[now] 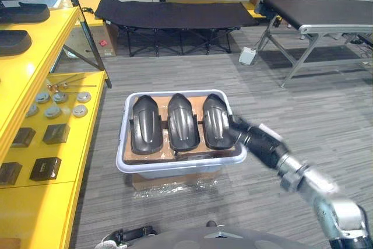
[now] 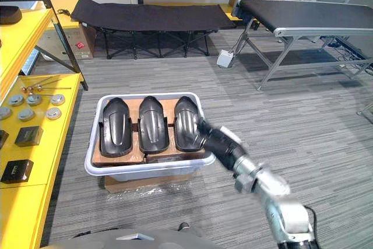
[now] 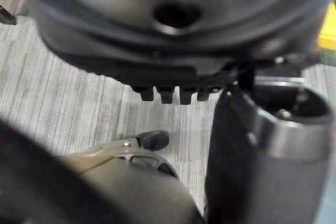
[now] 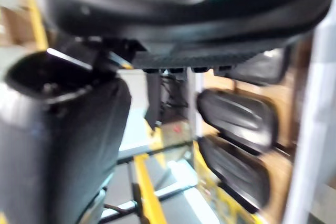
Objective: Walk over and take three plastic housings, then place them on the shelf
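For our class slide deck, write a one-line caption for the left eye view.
Right hand at the rightmost housing of three in a white tub.

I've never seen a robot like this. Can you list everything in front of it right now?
housings: three, black, side by side in the bin
bin: one, white, on a cardboard box on the floor
shelf: one, yellow, on the left
small boxes: four, black, on the shelf's lower level
discs: several, grey, on the same level, farther back
cot: one, black, at the back
conveyor: one, black belt, back right
right hand: dark, at the rightmost housing by the bin's right rim
left hand: dark, above the floor
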Robot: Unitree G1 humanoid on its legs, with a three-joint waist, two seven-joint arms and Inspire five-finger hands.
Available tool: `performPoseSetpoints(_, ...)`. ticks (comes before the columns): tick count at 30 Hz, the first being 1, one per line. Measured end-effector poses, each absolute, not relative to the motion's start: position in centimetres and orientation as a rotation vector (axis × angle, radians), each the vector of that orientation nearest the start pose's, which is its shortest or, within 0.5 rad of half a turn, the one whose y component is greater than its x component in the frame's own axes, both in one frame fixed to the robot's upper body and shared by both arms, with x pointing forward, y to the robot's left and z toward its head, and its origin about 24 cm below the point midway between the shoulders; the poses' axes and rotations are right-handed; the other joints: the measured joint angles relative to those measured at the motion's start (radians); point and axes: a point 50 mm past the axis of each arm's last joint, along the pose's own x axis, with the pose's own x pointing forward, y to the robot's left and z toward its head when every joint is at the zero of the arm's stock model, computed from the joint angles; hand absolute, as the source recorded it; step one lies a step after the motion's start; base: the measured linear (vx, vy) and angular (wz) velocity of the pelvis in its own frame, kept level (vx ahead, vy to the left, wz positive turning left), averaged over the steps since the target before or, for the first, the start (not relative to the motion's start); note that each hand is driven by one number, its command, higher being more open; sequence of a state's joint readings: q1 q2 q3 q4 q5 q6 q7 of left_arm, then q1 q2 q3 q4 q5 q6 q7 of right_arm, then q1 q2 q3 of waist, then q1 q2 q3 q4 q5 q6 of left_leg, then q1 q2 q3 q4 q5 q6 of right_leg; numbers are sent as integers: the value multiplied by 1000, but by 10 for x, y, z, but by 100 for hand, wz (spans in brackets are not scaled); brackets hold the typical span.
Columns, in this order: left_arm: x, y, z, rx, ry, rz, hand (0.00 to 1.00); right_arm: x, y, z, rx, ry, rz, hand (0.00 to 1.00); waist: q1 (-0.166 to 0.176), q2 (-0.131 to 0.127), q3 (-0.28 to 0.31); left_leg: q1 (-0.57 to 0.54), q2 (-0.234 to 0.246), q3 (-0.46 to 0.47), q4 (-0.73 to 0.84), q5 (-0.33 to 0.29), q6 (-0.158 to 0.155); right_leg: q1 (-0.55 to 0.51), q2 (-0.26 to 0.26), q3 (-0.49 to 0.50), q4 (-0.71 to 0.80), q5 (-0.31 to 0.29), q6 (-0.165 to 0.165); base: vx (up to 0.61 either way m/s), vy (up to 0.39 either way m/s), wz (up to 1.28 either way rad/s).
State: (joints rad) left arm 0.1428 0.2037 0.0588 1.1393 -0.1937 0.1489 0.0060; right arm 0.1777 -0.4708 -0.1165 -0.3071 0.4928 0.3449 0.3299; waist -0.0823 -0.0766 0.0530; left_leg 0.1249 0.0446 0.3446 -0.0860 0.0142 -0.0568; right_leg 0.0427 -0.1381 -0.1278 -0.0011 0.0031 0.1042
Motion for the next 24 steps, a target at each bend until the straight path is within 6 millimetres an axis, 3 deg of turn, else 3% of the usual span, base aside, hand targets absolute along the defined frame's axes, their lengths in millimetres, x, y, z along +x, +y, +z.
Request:
performPoseSetpoints(5,33,228,-169,-94,1374,351,100,220,-232,79,-58,77,89,100,-2,22,11,-19,0,2,0,-1,0,-22,0,7,0,3,0,8,-1,-4)
performPoseSetpoints(8,49,227,-166,-111,1295,363,100,231,-233,87,-81,-3,-38,100,-1,29,76,-78,-2,2,1,9,13,-73,-2,14,0,26,-3,-54,1,-2)
performPoseSetpoints(12,93,231,-156,-145,1153,374,100,262,-244,117,-108,-129,-227,100,21,17,228,-198,0,-29,54,23,25,-158,-8,0,0,58,-7,-102,0,22)
performPoseSetpoints(16,126,229,-145,-161,1047,362,100,298,-257,139,-92,-180,-400,100,44,27,335,-300,4,-85,126,24,29,-197,-12,-38,1,81,-9,-76,-4,34)
performPoseSetpoints(19,149,225,-136,-164,965,332,100,315,-270,156,-134,-206,-515,100,68,45,398,-371,4,-120,184,15,38,-223,-16,-64,3,97,-5,-73,26,33)
performPoseSetpoints(24,169,217,-128,-197,891,303,100,334,-294,170,-151,-177,-682,100,107,64,424,-473,0,-162,265,-6,55,-281,-28,-88,35,109,-2,-73,64,25)
